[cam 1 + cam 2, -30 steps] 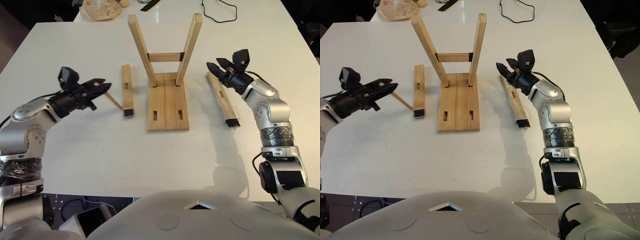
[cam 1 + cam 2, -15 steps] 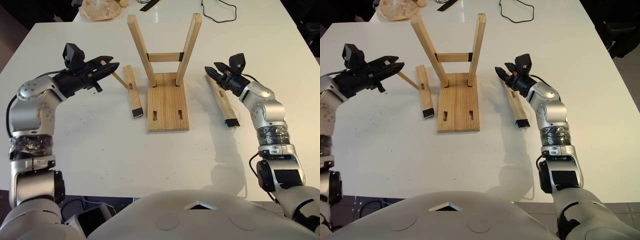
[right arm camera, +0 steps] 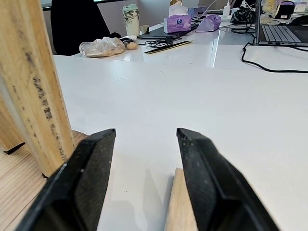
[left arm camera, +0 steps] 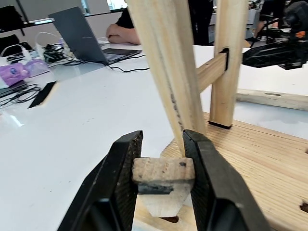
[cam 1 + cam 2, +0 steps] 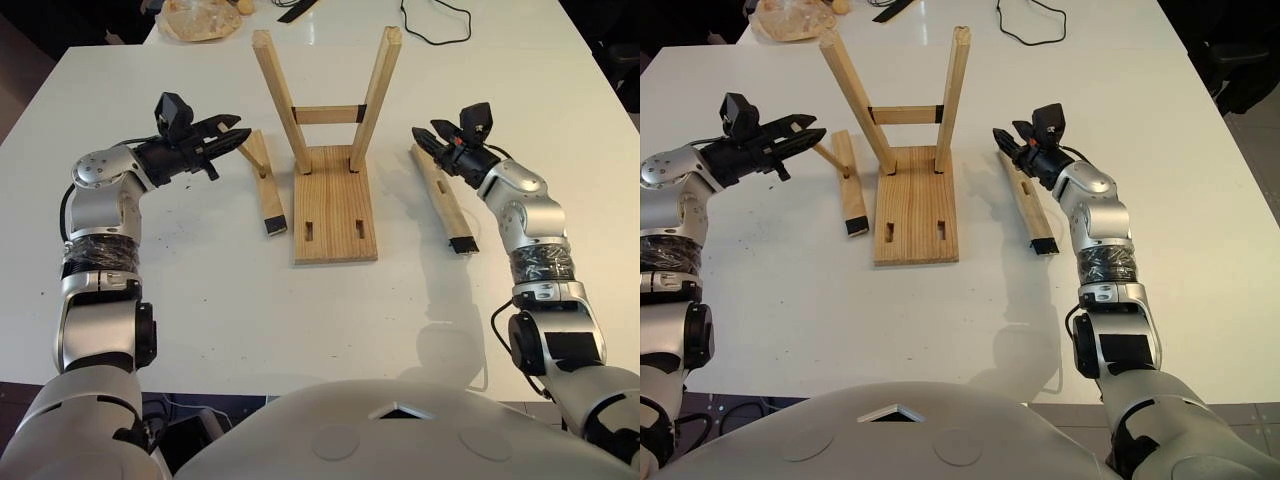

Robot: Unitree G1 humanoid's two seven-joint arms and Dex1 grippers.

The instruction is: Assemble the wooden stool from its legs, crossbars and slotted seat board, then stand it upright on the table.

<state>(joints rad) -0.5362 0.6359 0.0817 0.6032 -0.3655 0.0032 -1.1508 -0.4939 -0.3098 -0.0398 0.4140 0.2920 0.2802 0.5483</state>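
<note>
My left jaws clamp the end of the stiff, light crossbar [image 4: 162, 174] pegged into one loose leg [image 5: 265, 187]; my right jaws gape just above another leg [image 5: 442, 195].

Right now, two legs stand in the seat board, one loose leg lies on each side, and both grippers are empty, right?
Not both. The left gripper is shut on a wooden piece, as the left wrist view shows; only the right gripper is empty. The rest is right.

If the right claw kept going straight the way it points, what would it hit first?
Likely nothing near: bare table lies ahead of the open right claw. The upright leg stands just beside that line and might be grazed; depth is unclear.
</note>
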